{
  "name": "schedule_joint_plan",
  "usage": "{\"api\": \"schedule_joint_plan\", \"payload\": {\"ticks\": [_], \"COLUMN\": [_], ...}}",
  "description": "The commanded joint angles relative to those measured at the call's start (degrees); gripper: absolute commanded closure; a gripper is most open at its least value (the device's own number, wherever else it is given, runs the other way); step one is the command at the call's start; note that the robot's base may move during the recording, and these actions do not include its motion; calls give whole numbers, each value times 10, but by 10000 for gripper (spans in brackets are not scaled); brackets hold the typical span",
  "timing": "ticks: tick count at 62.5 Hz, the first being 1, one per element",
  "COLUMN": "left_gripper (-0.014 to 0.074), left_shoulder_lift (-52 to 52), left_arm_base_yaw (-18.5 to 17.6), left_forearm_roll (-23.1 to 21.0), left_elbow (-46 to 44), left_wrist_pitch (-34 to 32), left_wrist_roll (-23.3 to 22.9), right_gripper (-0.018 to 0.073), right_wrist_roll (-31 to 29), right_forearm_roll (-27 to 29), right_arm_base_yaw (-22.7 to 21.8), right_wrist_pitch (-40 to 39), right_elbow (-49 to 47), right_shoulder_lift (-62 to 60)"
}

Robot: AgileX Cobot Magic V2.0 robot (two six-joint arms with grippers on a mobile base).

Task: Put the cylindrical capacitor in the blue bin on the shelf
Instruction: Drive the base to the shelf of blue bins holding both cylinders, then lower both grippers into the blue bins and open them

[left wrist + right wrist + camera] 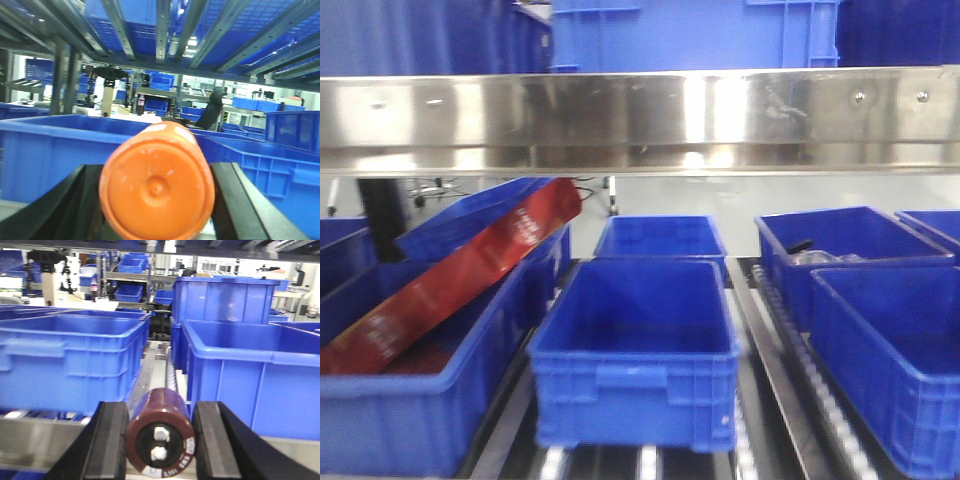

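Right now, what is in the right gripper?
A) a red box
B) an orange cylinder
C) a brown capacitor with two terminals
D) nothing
C: the right wrist view shows the capacitor, its two terminals facing the camera, between the fingers of the right gripper; the orange cylinder sits in the left gripper.

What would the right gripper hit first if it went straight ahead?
Likely nothing soon: the right gripper, holding the capacitor, points along the roller track between the left bin and right bin; farther depth is unclear.
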Motion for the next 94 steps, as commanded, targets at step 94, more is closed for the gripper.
{"api": "schedule_joint_plan", "payload": {"ticks": [94], "left_gripper": [708], "left_shoulder_lift": [-4], "left_arm_base_yaw": [1], "left_forearm_roll": [-2], "left_elbow": [-2], "left_wrist_pitch": [-13], "left_wrist_roll": [0], "right_gripper": [721], "right_wrist_roll": [-2], "right_forearm_roll": [-4], "right_arm_base_yaw": [0], "right_wrist_pitch": [-17], "right_elbow": [0], "right_shoulder_lift": [-2]}}
